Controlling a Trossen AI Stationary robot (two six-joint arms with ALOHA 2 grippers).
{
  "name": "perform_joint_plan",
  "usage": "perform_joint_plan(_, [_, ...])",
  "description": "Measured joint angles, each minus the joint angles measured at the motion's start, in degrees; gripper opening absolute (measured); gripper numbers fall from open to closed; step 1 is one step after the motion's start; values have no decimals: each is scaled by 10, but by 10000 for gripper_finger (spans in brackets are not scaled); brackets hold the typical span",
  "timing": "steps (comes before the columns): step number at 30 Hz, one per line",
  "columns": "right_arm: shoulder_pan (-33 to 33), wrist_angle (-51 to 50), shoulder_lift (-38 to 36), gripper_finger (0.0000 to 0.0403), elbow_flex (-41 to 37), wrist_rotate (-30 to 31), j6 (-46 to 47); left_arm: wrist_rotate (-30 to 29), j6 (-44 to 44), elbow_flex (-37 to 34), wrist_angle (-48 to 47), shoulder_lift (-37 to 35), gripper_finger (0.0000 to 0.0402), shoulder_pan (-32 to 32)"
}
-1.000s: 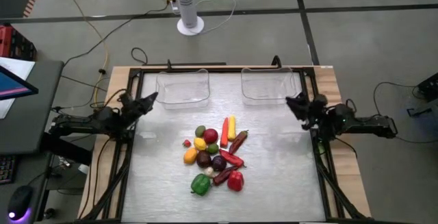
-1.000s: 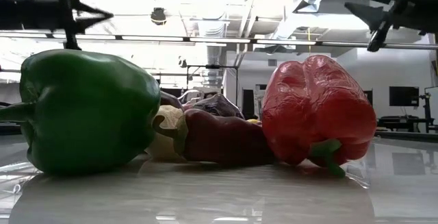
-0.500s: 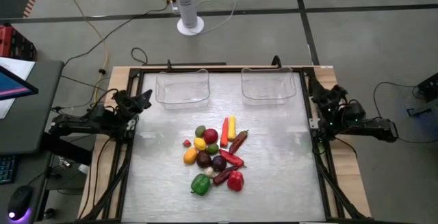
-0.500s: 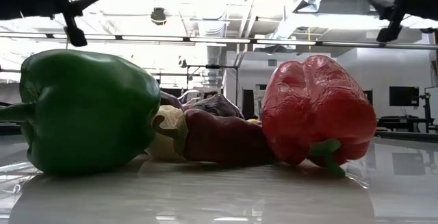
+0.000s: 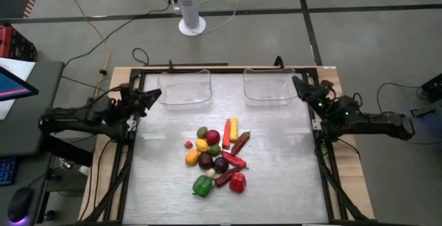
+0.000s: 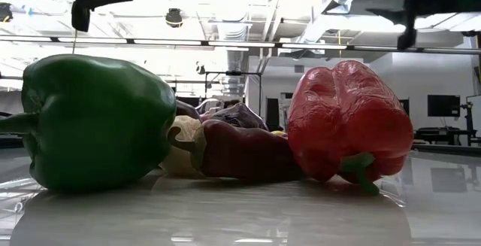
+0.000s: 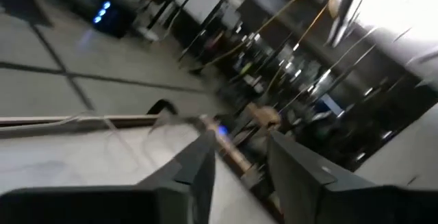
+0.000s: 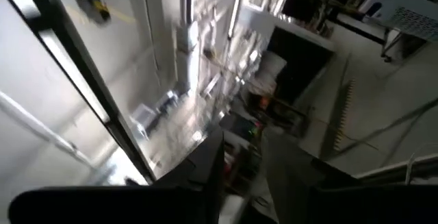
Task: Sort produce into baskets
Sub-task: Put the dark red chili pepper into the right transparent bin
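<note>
The produce (image 5: 217, 155) lies in a heap at the table's middle: a green pepper (image 5: 202, 185) and a red pepper (image 5: 237, 182) nearest, with round fruits, chillies and a yellow piece behind. In the low view the green pepper (image 6: 98, 122) and red pepper (image 6: 349, 118) rest on their sides. Two clear baskets stand on their bases by the far edge, left (image 5: 184, 88) and right (image 5: 271, 84). My left gripper (image 5: 153, 95) is open and empty, high above the table beside the left basket. My right gripper (image 5: 298, 84) is open and empty, high beside the right basket.
A black frame (image 5: 131, 81) runs along the table's edges under both arms. A white fan stand (image 5: 191, 24) and cables lie on the floor beyond the far edge. Bare tabletop (image 5: 276, 164) surrounds the heap.
Both grippers have risen. My left gripper drew slightly toward the left edge, then swung back toward the left basket. My right gripper pulled back toward the right edge, then swung toward the far edge, next to the right basket. The produce has not moved.
</note>
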Motion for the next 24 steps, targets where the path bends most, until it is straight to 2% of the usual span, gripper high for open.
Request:
perform_joint_plan(3, [1,-1,64,124,44,-25,-24,4,9,32,-42,23,145,0])
perform_joint_plan(8, [1,-41,155,124,114,-109,-123,41,28,47,-37,40,153,0])
perform_joint_plan(12, [1,-149,228,124,186,-183,-143,96,25,47,-39,45,153,0])
perform_joint_plan(15, [8,-270,290,127,252,-226,-144,134,25,47,-45,48,153,0])
perform_joint_plan(19, [32,-443,377,160,350,-259,-163,153,23,47,-71,48,153,0])
perform_joint_plan(24, [54,-618,477,240,446,-315,-215,146,23,47,-115,48,153,0])
